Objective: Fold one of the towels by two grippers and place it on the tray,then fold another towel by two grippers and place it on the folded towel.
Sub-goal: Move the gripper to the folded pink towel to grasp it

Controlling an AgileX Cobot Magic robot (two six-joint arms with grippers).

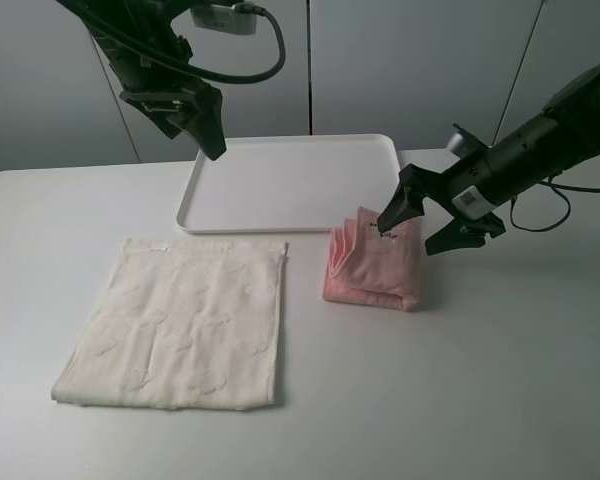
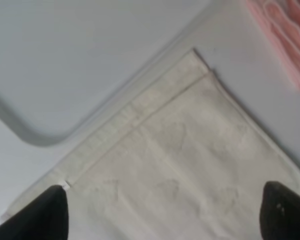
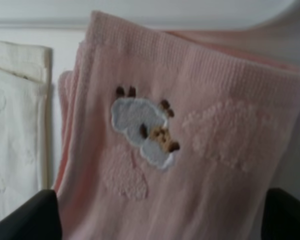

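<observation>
A pink towel (image 1: 373,265), folded small, lies on the table just in front of the white tray's (image 1: 280,222) front right corner. It has a sheep patch (image 3: 142,130). My right gripper (image 1: 420,226) is open at the towel's far right edge, one finger on each side; the towel (image 3: 190,165) fills the space between the fingers. A cream towel (image 1: 180,325) lies flat, folded once, at the front left. My left gripper (image 1: 208,130) is open and empty, high above the tray's left edge; its view looks down on the cream towel's far corner (image 2: 190,150).
The tray holds nothing; its rim also shows in the left wrist view (image 2: 20,127), as does a corner of the pink towel (image 2: 285,30). The cream towel's edge shows in the right wrist view (image 3: 15,125). Bare white table lies to the right and front.
</observation>
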